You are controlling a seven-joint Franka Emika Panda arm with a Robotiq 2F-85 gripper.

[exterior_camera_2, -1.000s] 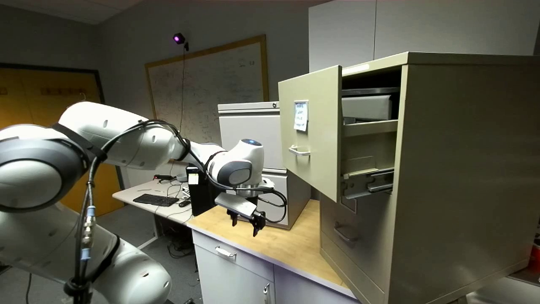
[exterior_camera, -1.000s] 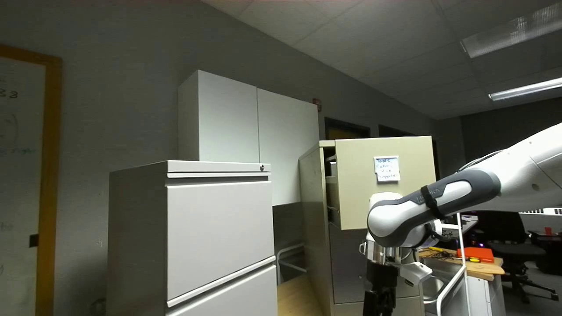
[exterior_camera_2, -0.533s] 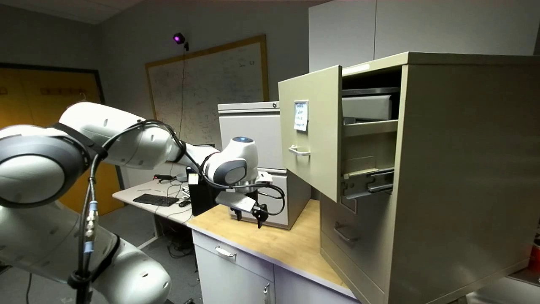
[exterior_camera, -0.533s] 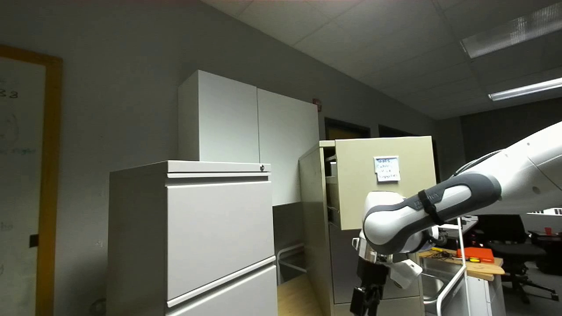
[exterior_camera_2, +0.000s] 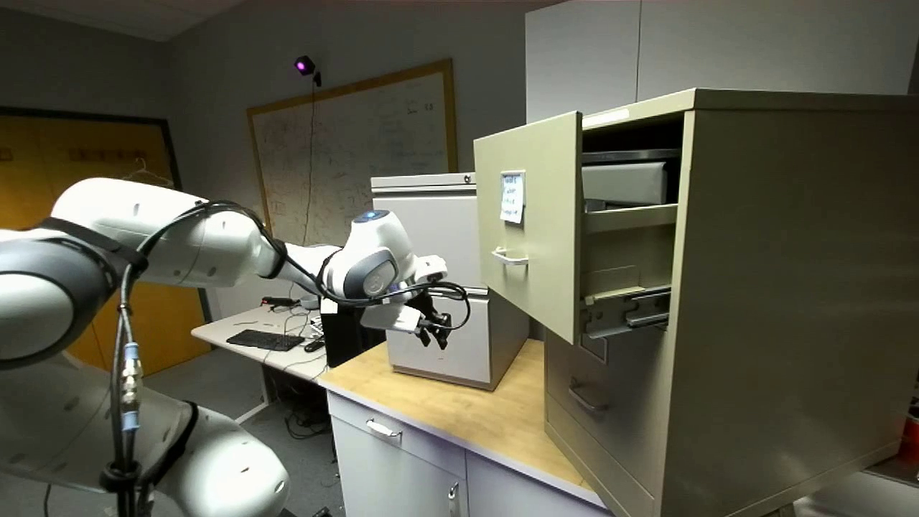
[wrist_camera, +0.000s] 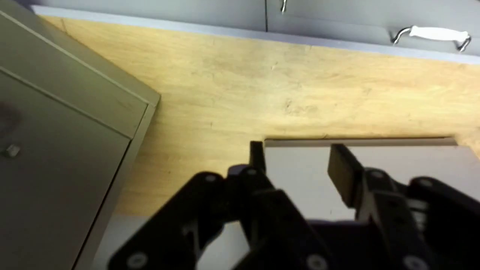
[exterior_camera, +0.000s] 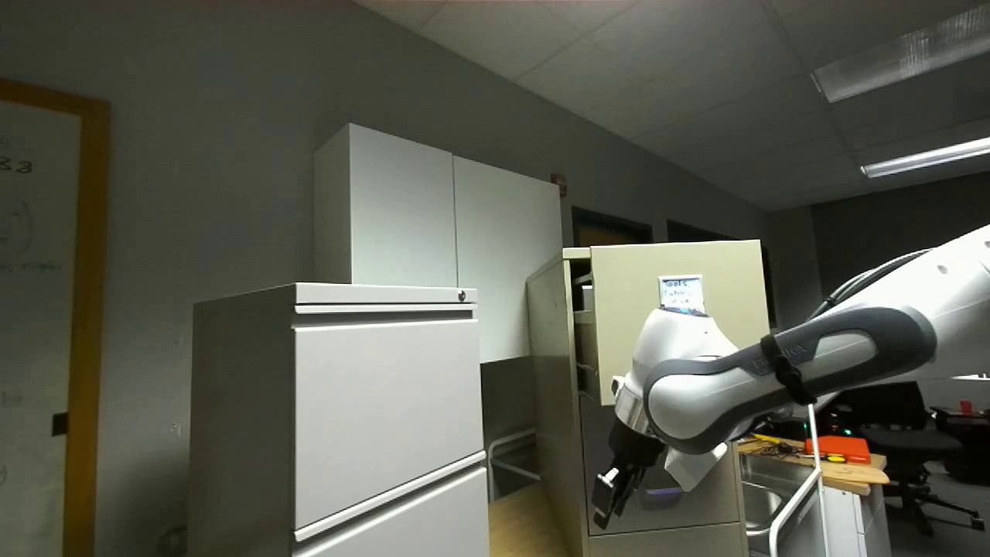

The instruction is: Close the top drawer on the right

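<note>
In an exterior view, the top drawer [exterior_camera_2: 544, 231] stands pulled out, right of centre. It is probably stiff, heavy metal; better pushed at its middle, not grasped. The fingers [wrist_camera: 342, 176] are parted, holding nothing.

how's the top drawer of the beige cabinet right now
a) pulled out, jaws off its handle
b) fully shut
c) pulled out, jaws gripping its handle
a: in an exterior view the top drawer juts out from the beige cabinet, with the jaws apart from its handle.
</note>
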